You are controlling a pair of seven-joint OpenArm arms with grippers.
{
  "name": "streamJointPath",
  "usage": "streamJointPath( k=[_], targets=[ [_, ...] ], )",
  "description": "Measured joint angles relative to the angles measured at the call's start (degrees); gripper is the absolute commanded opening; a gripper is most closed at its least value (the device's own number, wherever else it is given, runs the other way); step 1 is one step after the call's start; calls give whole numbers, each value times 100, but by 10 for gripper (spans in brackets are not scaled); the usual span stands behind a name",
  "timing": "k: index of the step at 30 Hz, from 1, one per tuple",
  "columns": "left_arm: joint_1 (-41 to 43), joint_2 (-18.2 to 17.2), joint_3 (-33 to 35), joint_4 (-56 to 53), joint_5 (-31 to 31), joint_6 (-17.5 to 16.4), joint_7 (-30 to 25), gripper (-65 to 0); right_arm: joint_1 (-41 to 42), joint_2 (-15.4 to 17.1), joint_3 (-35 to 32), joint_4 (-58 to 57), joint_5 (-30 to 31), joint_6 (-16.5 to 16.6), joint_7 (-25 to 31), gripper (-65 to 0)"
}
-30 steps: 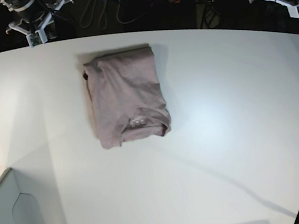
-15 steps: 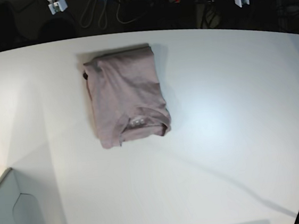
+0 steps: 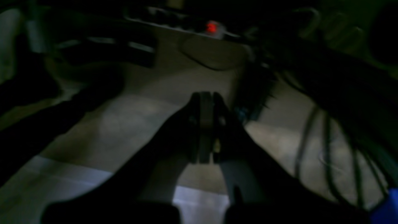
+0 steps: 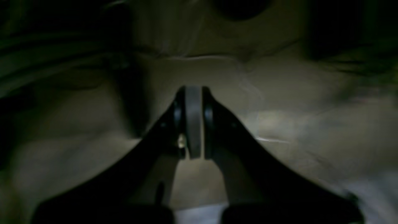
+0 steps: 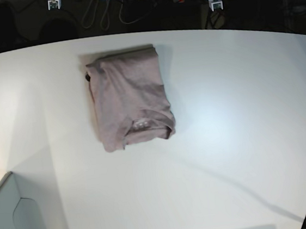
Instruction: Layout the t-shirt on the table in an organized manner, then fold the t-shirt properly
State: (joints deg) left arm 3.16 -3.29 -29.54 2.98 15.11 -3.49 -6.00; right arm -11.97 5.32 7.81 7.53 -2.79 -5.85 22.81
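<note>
T-shirt (image 5: pixel 131 107) lies folded into a compact rectangle on the table (image 5: pixel 237 138), towards the far edge and left of centre as I see it from the base camera, collar and small pale label turned to the near side. Nothing touches it. A pale box-like corner piece (image 5: pixel 10 217) sits at the near left corner. I see both arms well apart from the cloth, beyond the far edge over the dark floor and cables. On the wrist cameras, my left pincer (image 3: pixel 203 99) has its jaws pressed together with nothing between them, and my right pincer (image 4: pixel 192 93) is likewise closed and empty.
</note>
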Motion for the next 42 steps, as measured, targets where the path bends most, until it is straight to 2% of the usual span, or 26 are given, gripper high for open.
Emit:
streamJointPath(
  k=[3, 4, 14, 20, 24, 27, 33, 42],
  targets=[
    [9, -57, -2, 0, -15, 9, 42, -650, 129, 50, -238, -83, 17, -1161, 22, -650],
    [17, -92, -2, 0, -13, 31, 44, -650, 144, 79, -306, -76, 20, -1279, 66, -650],
    [-31, -72, -2, 2, -15, 33, 59, -650, 262, 33, -424, -83, 24, -1290, 35, -650],
    [-28, 107, 0, 0, -9, 33, 61, -650, 428, -203, -446, -81, 15, -1287, 59, -650],
    [-31, 59, 0, 2, -11, 35, 59, -650, 380, -203, -446, -85, 24, -1290, 35, -650],
    [-31, 46, 0, -22, -7, 33, 66, -650, 415, -328, -413, -90, 26, -1307, 9, -650],
    [2, 59, 0, -52, -9, 33, 81, -650, 501, -693, -424, -87, 26, -1305, -616, -650],
    [15, 96, -2, -50, -11, 35, 83, -650, 791, -782, -424, -79, 26, -1307, -1250, -650]
  ],
)
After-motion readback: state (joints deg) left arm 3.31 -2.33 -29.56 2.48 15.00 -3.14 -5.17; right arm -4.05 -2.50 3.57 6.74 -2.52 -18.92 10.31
